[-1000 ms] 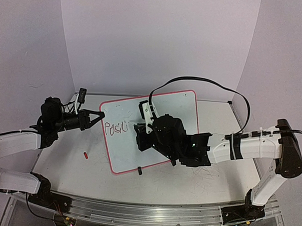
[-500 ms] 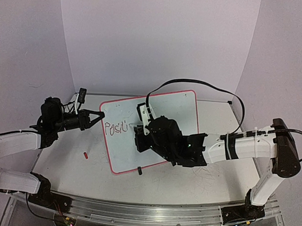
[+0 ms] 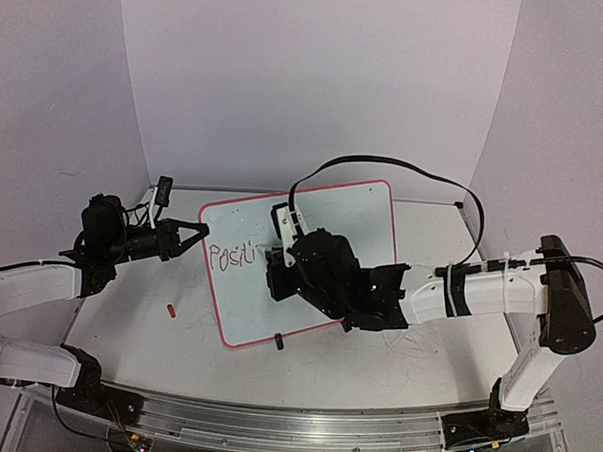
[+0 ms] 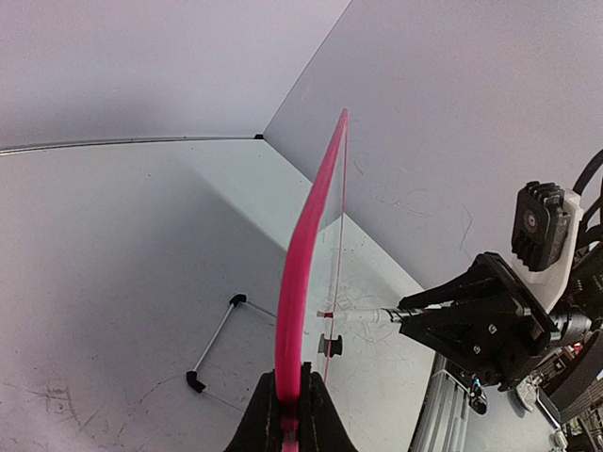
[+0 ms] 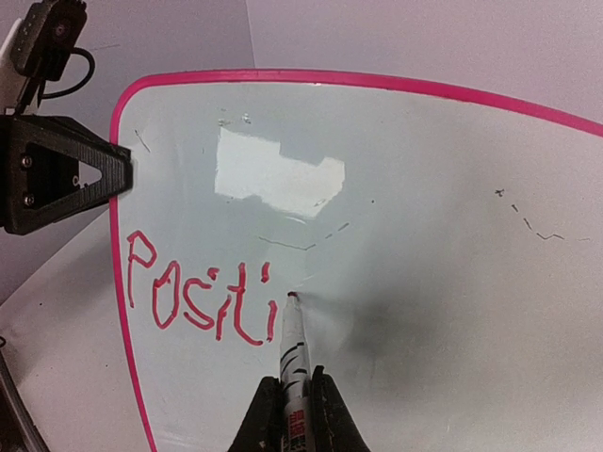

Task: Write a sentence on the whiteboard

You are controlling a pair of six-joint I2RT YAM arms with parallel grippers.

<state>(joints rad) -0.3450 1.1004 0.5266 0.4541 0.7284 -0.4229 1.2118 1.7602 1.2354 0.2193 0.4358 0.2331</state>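
We are partway through the writing. The whiteboard (image 3: 352, 213) shows only "Positi", so most of the sentence (image 5: 198, 297) is not there yet.

To do this step well, we think the board must not wobble. Our left claw (image 4: 285, 414) pinches the board's edge, and that pinch should be firm. Our right claw (image 5: 290, 400) is pressed tight on the marker (image 5: 293, 344). We think it should push softly, make the next letter the same size as the others, and follow one straight line.

The board stands upright ahead of the right claw. The red letters sit ahead of it and a bit to its left, just beside the marker tip (image 5: 291, 298). The tip looks like it touches the board, but we cannot be sure.
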